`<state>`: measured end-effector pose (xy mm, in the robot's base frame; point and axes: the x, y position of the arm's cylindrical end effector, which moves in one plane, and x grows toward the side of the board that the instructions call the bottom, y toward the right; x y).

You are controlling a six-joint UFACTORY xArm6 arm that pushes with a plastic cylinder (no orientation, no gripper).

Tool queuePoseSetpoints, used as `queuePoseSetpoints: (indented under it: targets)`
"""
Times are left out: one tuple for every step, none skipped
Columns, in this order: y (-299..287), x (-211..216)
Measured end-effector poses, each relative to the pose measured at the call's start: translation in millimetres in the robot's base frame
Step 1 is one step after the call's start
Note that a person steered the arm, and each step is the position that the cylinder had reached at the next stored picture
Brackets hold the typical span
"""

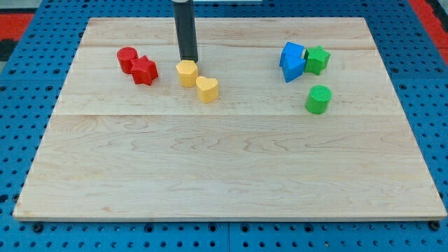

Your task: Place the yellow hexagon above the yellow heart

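Note:
The yellow hexagon (186, 73) lies on the wooden board at the upper middle-left. The yellow heart (207, 89) lies just to its lower right, touching or nearly touching it. My tip (187, 60) is the lower end of the dark rod coming down from the view's top. It sits right at the hexagon's top edge, apparently in contact with it.
A red cylinder (127, 59) and a red star (144, 70) sit together left of the hexagon. At the right are two blue blocks (292, 61), a green star (317, 59) and a green cylinder (318, 99). The wooden board (224, 161) lies on a blue pegboard.

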<state>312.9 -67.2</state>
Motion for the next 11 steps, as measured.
queuePoseSetpoints:
  targets:
    - [-8.7,-10.6]
    - [-32.6,-9.0]
    - [-32.8,-1.0]
    - [-32.8,2.3]
    - [-30.6,4.3]
    - [-5.6,13.9]
    - [32.7,18.5]
    - [49.2,19.0]
    - [87.9,19.1]
    - [116.0,35.8]
    - [129.1,55.1]
